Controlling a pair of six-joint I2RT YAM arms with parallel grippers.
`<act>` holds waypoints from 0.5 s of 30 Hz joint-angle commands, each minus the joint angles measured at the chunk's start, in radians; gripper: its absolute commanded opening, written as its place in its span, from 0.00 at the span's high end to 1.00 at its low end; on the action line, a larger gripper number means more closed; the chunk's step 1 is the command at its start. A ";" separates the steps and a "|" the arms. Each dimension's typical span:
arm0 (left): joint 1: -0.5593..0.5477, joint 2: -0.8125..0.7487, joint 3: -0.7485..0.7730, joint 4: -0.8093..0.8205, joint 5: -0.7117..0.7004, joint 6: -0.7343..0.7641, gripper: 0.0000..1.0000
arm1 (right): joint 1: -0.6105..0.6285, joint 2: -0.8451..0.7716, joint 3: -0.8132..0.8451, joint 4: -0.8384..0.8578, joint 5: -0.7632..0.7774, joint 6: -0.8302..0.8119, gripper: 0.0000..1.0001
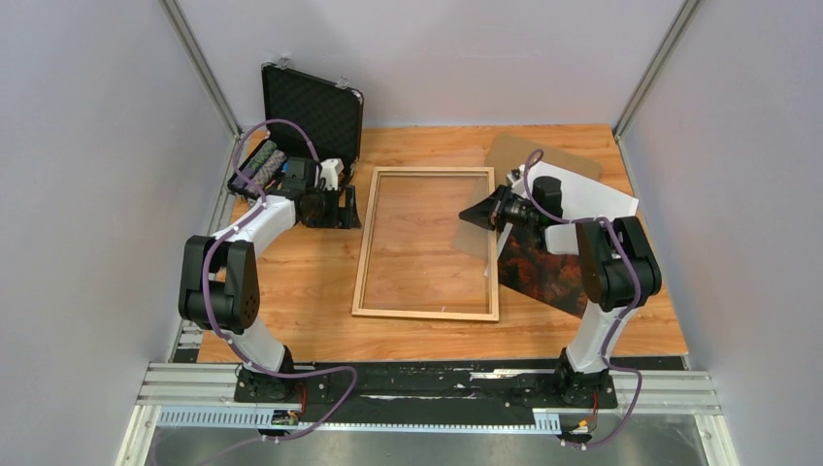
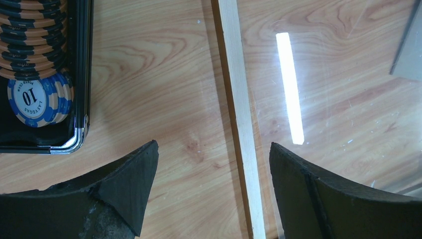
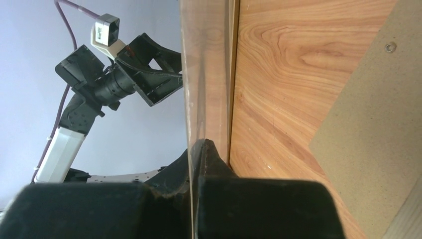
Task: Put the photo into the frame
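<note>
The frame (image 1: 427,243) of thin light wood lies flat in the middle of the table. Its left moulding (image 2: 239,99) runs between my left gripper's wide-apart fingers. That left gripper (image 1: 345,206) (image 2: 214,149) hovers open over this left edge and holds nothing. My right gripper (image 1: 477,214) (image 3: 196,149) is shut on the edge of a clear sheet (image 3: 191,74) and holds it tilted above the frame's right side. The photo (image 1: 539,272) lies face up at the right, orange-red trees showing, partly hidden under the right arm.
An open black foam-lined case (image 1: 311,107) stands at the back left, with rows of poker chips (image 2: 35,94) in its tray. A brown backing board (image 1: 524,155) (image 3: 378,124) lies at the back right, under the photo's far end. Grey walls enclose the table on three sides.
</note>
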State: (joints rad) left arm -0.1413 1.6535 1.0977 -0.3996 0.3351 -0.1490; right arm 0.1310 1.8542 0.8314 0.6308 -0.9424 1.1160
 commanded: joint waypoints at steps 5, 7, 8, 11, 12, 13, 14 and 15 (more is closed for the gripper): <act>0.009 0.025 -0.014 0.032 0.033 0.005 0.11 | 0.004 -0.050 0.024 0.006 0.074 -0.014 1.00; 0.009 0.029 -0.016 0.038 0.037 0.002 0.11 | 0.004 -0.049 0.022 0.007 0.076 -0.012 1.00; 0.009 0.031 -0.019 0.039 0.039 0.001 0.11 | 0.006 -0.048 0.023 0.007 0.076 -0.012 1.00; 0.009 0.037 -0.026 0.048 0.055 -0.002 0.12 | 0.007 -0.049 0.024 0.007 0.085 -0.015 1.00; 0.009 0.039 -0.030 0.050 0.059 -0.005 0.12 | 0.007 -0.049 0.024 0.006 0.087 -0.014 1.00; 0.009 0.042 -0.032 0.055 0.068 -0.006 0.12 | 0.008 -0.048 0.025 0.007 0.088 -0.013 1.00; 0.009 0.046 -0.036 0.057 0.073 -0.011 0.12 | 0.009 -0.047 0.026 0.005 0.088 -0.014 1.00; 0.009 0.053 -0.037 0.061 0.085 -0.014 0.12 | 0.010 -0.048 0.026 0.004 0.089 -0.014 1.00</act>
State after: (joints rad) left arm -0.1413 1.6932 1.0698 -0.3840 0.3721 -0.1520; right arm 0.1314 1.8477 0.8318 0.6006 -0.8837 1.1053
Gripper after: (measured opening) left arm 0.887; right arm 0.003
